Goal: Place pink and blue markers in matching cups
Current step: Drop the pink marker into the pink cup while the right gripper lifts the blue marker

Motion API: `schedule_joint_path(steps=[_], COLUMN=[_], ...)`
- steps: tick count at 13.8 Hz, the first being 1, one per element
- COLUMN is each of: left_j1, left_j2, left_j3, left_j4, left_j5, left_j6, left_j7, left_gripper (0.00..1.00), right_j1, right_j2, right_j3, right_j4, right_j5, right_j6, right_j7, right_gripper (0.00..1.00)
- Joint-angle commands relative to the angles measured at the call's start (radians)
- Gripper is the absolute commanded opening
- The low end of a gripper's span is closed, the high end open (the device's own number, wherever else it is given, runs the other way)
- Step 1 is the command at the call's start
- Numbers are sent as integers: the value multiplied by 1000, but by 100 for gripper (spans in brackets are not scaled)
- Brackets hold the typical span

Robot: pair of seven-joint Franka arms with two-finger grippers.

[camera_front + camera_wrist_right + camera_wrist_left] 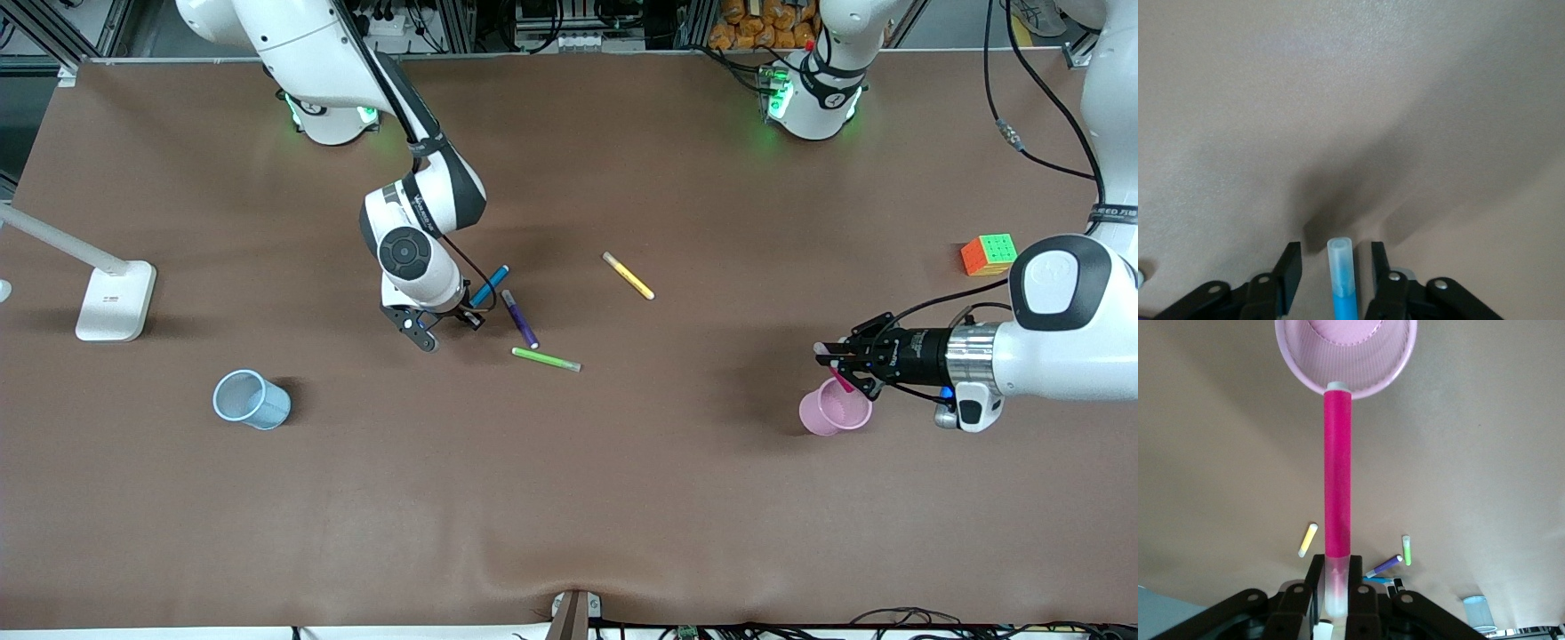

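The blue cup (252, 399) stands on the brown desk (569, 498) toward the right arm's end, well apart from the other things. The right end effector (442, 326) is low over the desk, its fingers spread on both sides of the blue marker (489, 286), not pressing it. Just beside the blue marker lies a purple pen (520, 319), and near this a green pen (546, 359) and a yellow pen (628, 276). Toward the left arm's end, the left end effector (831, 359) pinches the pink marker (1337, 480) by its pale cap, above the pink cup (834, 409); the marker's tip is at the cup's rim.
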Motion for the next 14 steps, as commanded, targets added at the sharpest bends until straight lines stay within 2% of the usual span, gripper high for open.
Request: schedule_joint_path(steps=[1, 3, 4, 10, 14], left_j1=[7, 3, 1, -2, -2], left_j2=[9, 34, 39, 71, 77], left_j3=[15, 41, 52, 76, 96], left_j4=[0, 3, 3, 5, 5], left_j5=[-23, -35, -41, -78, -80], left_j6=[4, 22, 35, 48, 61], left_j7=[45, 63, 79, 102, 145], left_gripper=[0, 0, 0, 0, 0], right_j1=[23, 28, 28, 2, -73], right_j2=[3, 5, 5, -39, -101], right_j3=[-8, -8, -8, -14, -18], right_j4=[-29, -28, -28, -17, 62], right_j5=[13, 13, 13, 13, -1], right_j6=[43, 51, 48, -50, -260], right_j7=[16, 18, 18, 0, -77], right_gripper=[37, 9, 0, 0, 0])
